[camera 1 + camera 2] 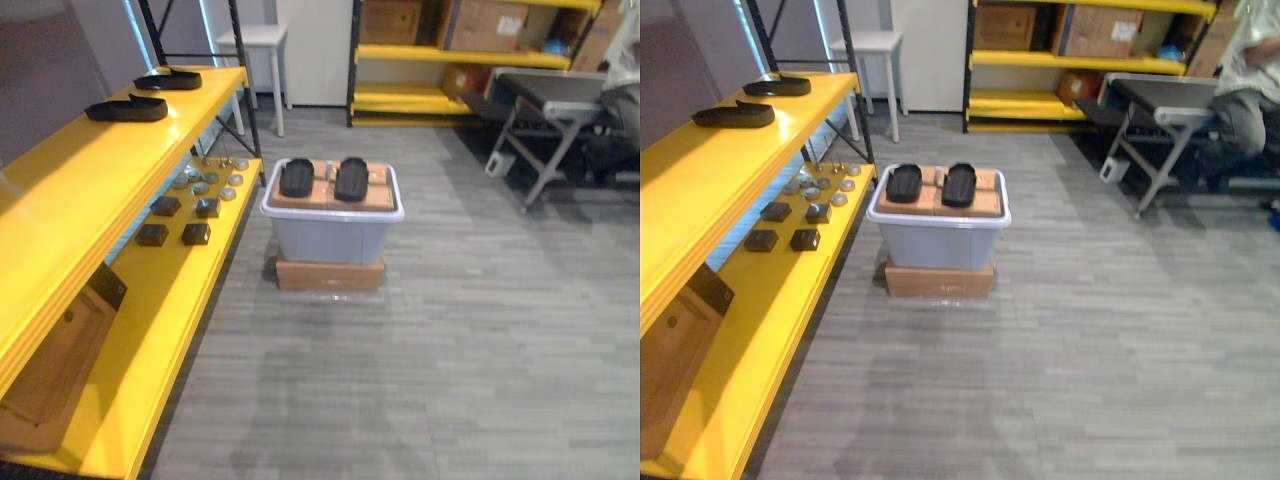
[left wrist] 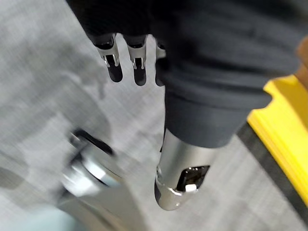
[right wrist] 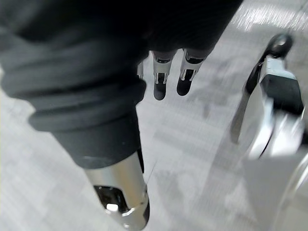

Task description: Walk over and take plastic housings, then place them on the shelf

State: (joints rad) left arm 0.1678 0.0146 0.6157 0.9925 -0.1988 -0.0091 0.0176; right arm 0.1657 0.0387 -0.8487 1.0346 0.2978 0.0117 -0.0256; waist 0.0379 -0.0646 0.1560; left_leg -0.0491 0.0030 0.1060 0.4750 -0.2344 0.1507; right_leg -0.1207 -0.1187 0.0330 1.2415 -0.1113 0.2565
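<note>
We face one long yellow shelf [image 1: 60,190] with two boards, running along the left. Across the room stands one yellow rack [image 1: 450,55] stacked with cardboard boxes. Beside it is one grey folding table [image 1: 550,95], with a seated person [image 1: 1250,70] at the far right.

One grey bin [image 1: 330,235] stands on the floor just beside the shelf's lower board, resting on one flat cardboard box [image 1: 330,273]. We count four plastic housings, all black. Two lie side by side on the cardboard that fills the bin's top, the left one [image 1: 297,177] and the right one [image 1: 351,178]. Two more lie on the shelf's top board, the nearer [image 1: 127,110] and the farther [image 1: 182,80].

On the lower board sit four small dark blocks [image 1: 166,206] in two pairs. Past them is a cluster of small round silver pieces [image 1: 210,178] that we cannot count surely.

Our left hand [image 2: 137,67] and right hand [image 3: 161,82] each hang over the grey floor, fingers straight and loose, holding nothing.
</note>
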